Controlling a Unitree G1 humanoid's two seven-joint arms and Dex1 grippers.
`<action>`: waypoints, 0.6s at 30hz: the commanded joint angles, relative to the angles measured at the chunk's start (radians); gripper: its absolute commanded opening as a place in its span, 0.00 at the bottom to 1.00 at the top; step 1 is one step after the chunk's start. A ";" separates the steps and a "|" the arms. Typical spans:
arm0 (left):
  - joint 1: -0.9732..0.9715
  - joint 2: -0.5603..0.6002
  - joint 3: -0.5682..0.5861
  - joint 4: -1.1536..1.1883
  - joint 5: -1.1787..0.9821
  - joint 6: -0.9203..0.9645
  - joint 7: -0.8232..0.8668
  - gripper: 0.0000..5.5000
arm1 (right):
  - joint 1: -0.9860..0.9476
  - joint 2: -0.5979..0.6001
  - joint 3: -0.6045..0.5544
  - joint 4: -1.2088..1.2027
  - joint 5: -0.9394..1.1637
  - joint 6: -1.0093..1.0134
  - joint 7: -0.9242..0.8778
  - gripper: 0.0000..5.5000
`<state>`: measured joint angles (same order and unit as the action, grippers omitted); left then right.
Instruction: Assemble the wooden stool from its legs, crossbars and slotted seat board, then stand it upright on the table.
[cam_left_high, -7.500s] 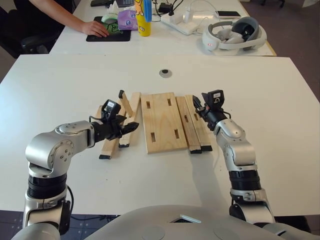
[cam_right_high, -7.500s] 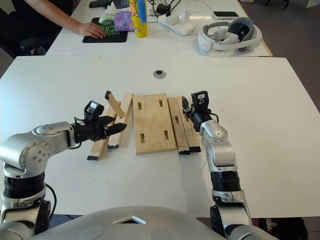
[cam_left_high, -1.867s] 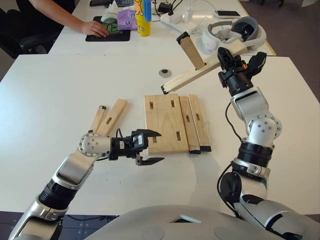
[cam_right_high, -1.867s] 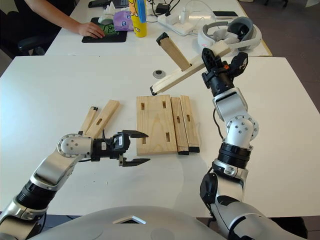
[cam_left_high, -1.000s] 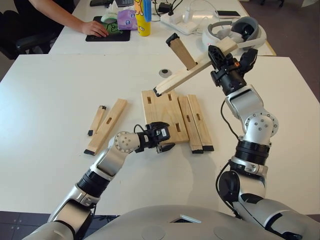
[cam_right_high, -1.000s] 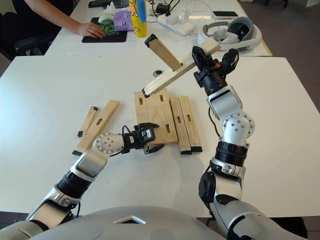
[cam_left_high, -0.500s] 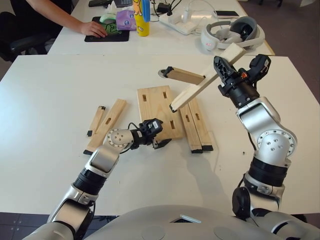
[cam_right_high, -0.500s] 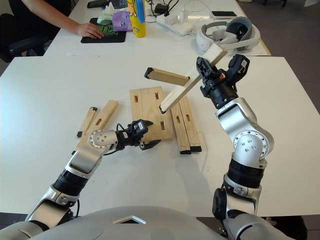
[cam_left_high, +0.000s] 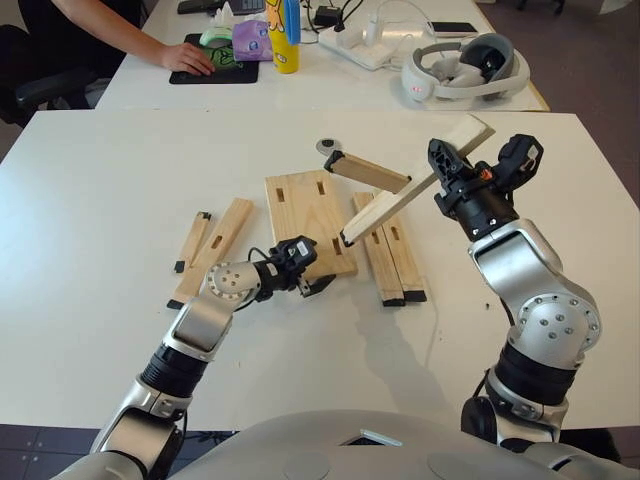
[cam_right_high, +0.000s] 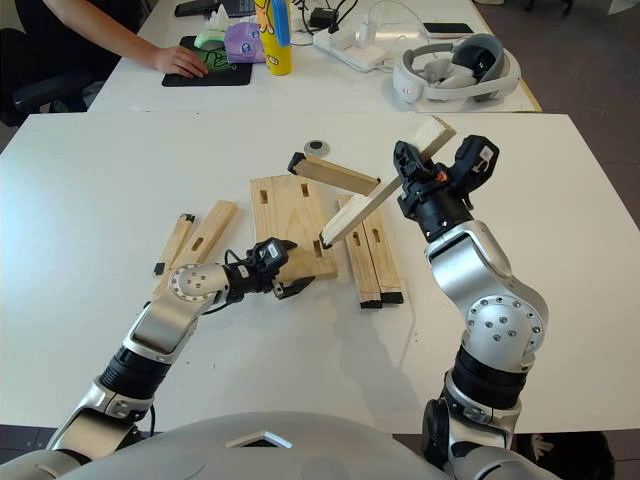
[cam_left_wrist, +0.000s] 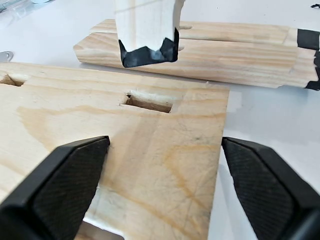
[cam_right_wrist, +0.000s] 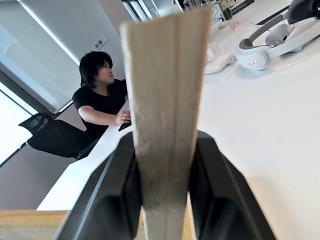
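Clamping my right pincer (cam_left_high: 446, 172) around a pale wooden stool leg (cam_left_high: 395, 205), I've got it up off the white counter (cam_left_high: 100, 180), slanting down toward my left. A short wooden crossbar (cam_left_high: 368, 170) with a black end juts out of that leg partway along, pointing away to the left. In the right wrist view the leg (cam_right_wrist: 167, 125) sits squeezed between both black fingers (cam_right_wrist: 110, 200).

The leg's black-capped lower tip (cam_left_wrist: 147, 47) hangs right by one rectangular slot (cam_left_wrist: 147, 102) near the right edge of the flat, pale plywood seat board (cam_left_high: 305, 215). I can't tell whether it touches the wood. The board lies flat mid-counter, slots facing up.

Down at the board's near corner is my left pincer (cam_left_high: 305, 280), low on the counter with its jaws spread wide. In the left wrist view, its fingers (cam_left_wrist: 60, 185) stand well apart, with that corner of the board between them.

Just right of the board, two more slotted wooden legs (cam_left_high: 390, 250) lie flat side by side, under the raised leg. Off to the left lie a wider slotted wooden piece (cam_left_high: 212, 250) and a thin black-tipped stick (cam_left_high: 192, 240), close together. A small round grommet (cam_left_high: 326, 146) sits beyond the board.
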<state>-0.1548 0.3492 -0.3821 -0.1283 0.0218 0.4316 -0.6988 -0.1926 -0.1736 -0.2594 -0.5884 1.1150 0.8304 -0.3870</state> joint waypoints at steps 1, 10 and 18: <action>0.032 0.021 -0.008 0.024 0.007 0.051 0.006 0.75 | 0.005 0.017 0.027 0.021 -0.018 -0.023 0.020 0.19; 0.027 0.026 -0.020 0.025 0.009 0.051 -0.005 0.75 | 0.025 0.043 0.061 0.026 -0.073 -0.063 0.032 0.19; 0.022 0.031 -0.018 0.015 0.003 0.060 -0.010 0.75 | 0.088 0.052 0.085 0.000 -0.134 -0.092 0.049 0.19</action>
<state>-0.1561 0.3524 -0.3879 -0.1346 0.0201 0.4419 -0.6988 -0.1265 -0.1232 -0.1841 -0.5781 1.0010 0.7456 -0.3444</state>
